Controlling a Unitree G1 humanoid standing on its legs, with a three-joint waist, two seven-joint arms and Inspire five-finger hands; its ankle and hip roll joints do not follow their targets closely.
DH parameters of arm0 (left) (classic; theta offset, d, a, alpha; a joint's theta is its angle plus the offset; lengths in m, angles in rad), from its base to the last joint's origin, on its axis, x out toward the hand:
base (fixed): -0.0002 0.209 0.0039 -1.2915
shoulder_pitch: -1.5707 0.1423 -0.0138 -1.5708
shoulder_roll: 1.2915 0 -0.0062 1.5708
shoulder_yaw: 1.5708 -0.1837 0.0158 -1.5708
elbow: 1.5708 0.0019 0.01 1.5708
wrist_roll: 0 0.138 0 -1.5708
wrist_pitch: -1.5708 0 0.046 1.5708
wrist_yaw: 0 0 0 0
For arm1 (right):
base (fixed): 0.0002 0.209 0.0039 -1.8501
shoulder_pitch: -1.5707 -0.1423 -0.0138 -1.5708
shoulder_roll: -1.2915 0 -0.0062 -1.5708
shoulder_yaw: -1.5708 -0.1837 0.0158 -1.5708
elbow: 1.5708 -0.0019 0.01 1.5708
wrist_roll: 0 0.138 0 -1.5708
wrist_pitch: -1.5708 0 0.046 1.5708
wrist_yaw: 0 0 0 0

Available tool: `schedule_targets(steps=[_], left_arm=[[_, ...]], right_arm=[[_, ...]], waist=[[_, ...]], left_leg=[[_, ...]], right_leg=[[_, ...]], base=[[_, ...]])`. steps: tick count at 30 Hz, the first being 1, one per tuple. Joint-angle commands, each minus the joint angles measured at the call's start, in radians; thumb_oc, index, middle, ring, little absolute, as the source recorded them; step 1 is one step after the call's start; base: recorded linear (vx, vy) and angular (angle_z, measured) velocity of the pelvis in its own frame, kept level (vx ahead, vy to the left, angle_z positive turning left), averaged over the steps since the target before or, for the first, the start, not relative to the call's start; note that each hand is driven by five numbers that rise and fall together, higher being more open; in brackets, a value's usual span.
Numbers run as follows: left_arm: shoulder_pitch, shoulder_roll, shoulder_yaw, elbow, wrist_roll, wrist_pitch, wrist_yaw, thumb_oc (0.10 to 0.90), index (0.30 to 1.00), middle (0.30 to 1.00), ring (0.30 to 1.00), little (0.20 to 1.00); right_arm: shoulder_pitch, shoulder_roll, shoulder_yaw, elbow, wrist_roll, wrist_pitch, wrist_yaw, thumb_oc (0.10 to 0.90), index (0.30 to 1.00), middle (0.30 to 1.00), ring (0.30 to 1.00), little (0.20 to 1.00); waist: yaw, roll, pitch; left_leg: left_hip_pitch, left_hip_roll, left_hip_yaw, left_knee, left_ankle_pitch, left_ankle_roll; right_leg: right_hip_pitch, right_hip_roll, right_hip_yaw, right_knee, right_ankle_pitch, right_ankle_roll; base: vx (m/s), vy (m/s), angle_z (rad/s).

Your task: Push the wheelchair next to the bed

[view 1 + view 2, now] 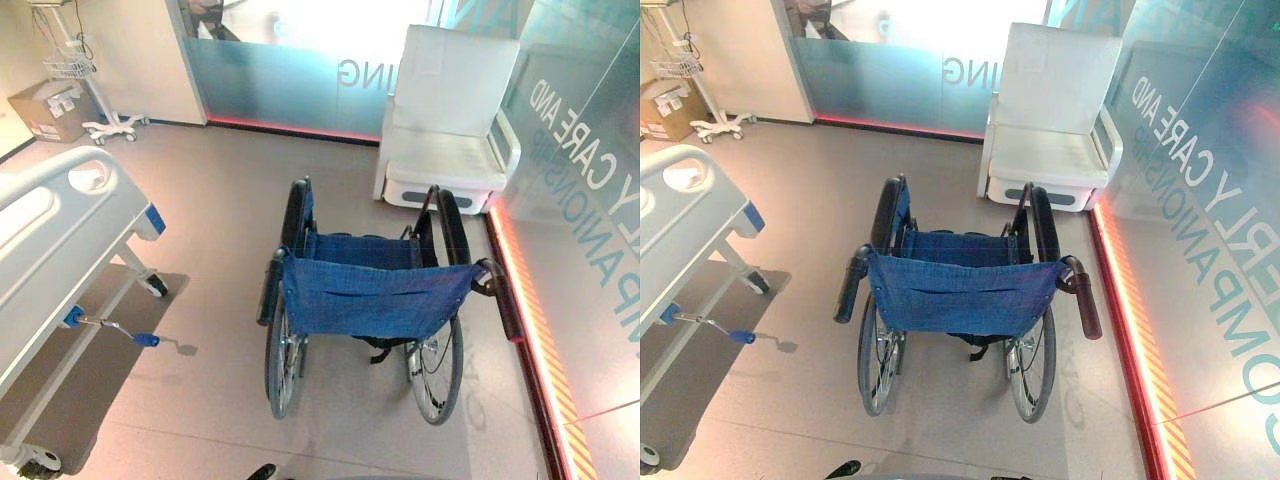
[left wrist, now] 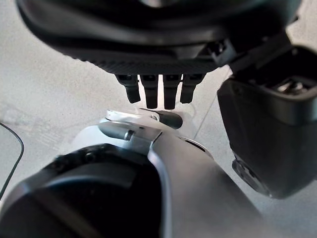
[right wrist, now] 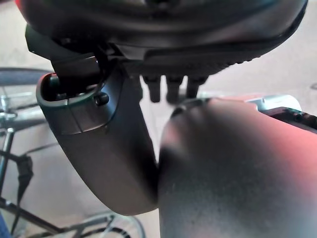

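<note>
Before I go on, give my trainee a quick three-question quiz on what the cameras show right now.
1. True or false: the wheelchair already touches the bed.
2. What stands just beyond the wheelchair, by the glass wall? A) a white armchair B) a dining table C) a second wheelchair
3. Fill in: the left hand and the right hand, fingers straight, are holding ____.

Key: 1 false, since bare floor lies between them and the bed is off to the robot's left; 2 A; 3 nothing.
</note>
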Motion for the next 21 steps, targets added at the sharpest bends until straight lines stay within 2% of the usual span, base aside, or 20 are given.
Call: schedule_targets(steps=[1,21], left_arm=[[-0.065,-0.053,-0.008,0.104,0.015,0.012,-0.018,0.800,0.900,0.900,0.900,0.900],[-0.071,-0.053,0.000,0.116,0.014,0.014,-0.030,0.800,0.900,0.900,0.900,0.900]], right_arm=[[0.001,0.006,-0.009,0.077,-0.064,0.050,0.066,0.800,0.900,0.900,0.900,0.900],[0.003,0.006,-0.019,0.083,-0.047,0.044,0.065,0.800,0.900,0.900,0.900,0.900]], waist=[[0.021,0.065,0.012],[0.011,0.066,0.012]], left_leg=[[0.031,0.056,0.035,0.010,-0.026,-0.050],[0.037,0.049,0.045,0.010,-0.030,-0.045]], right_leg=[[-0.033,-0.031,-0.011,0.056,0.022,0.007],[-0.036,-0.030,0.003,0.063,0.018,0.006]], base=[[0.00,0.000,0.00],[0.00,0.000,0.00]])
